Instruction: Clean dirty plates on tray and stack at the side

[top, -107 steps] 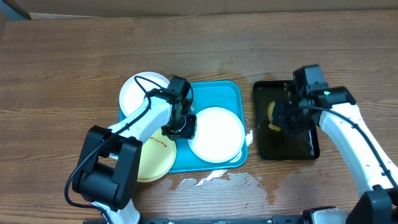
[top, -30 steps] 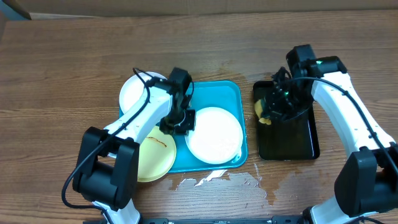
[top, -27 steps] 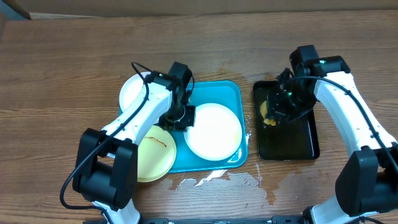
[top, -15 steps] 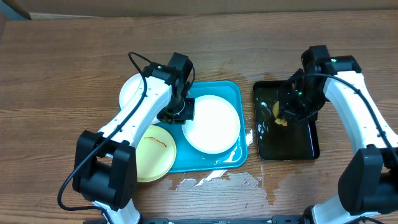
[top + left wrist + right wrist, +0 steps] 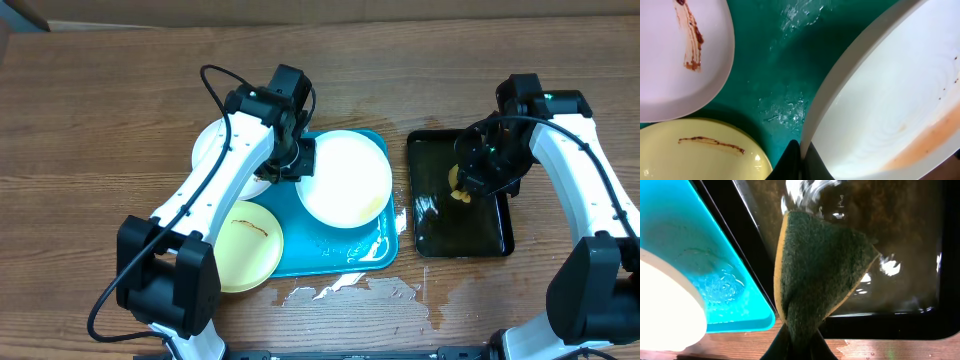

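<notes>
My left gripper is shut on the rim of a white plate, holding it tilted above the turquoise tray. A faint orange smear shows on it in the left wrist view. A second white plate with a dark smear lies at the tray's left edge. The pale yellow plate, with a thin dark smear, lies at the tray's front left. My right gripper is shut on a green and yellow sponge above the black tray.
The black tray holds brownish water. Spilled water lies on the wooden table in front of the turquoise tray. The turquoise tray's floor is wet.
My left gripper lifted the white plate off the tray floor and carried it toward the tray's back. My right gripper moved the sponge to the right over the black tray.
</notes>
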Robot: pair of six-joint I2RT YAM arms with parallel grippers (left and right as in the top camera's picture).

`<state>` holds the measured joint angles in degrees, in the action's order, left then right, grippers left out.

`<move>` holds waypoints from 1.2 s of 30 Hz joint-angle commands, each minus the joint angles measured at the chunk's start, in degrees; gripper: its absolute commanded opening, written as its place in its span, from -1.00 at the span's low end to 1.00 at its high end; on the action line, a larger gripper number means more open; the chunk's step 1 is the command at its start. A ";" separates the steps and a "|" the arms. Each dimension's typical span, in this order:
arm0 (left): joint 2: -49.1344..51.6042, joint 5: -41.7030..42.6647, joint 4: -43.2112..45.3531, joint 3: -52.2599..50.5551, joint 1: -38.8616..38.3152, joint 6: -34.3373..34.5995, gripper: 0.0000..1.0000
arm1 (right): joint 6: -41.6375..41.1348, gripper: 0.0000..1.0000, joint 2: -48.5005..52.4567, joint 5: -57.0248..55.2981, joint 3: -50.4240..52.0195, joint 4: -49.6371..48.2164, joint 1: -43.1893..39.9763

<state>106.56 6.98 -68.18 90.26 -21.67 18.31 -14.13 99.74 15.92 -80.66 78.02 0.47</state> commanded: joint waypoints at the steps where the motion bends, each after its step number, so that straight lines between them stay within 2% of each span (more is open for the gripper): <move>1: 0.70 -0.15 -0.22 2.84 0.00 1.27 -0.92 | -1.40 -0.89 -1.90 -2.14 0.35 -0.28 -0.24; 7: 0.70 -0.17 0.13 5.84 -0.13 1.49 -0.92 | -8.48 -0.83 -1.90 -6.25 6.16 -4.94 -0.22; 13: 0.70 -0.44 4.28 6.69 -1.38 2.78 -0.92 | -9.77 -0.83 -1.90 -6.32 14.32 -11.76 -0.24; 20: 0.70 -3.43 8.24 6.69 -4.26 3.58 -0.93 | -9.92 -0.67 -1.90 -6.49 18.43 -14.36 -0.22; 27: 0.70 -4.81 13.33 6.69 -6.67 3.54 -0.92 | -9.64 -0.57 -1.92 -5.38 15.13 -11.67 -0.24; 33: 0.70 -5.77 18.53 6.67 -8.46 3.56 -0.92 | -9.46 -0.40 -2.10 -5.38 9.01 -7.06 -0.22; 36: 0.70 -5.73 21.29 6.67 -9.40 3.56 -0.92 | -9.42 -0.18 -2.16 -5.40 8.94 -6.36 -0.22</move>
<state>106.56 1.89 -48.69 95.42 -29.76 21.04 -23.57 99.26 10.24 -70.48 70.98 0.45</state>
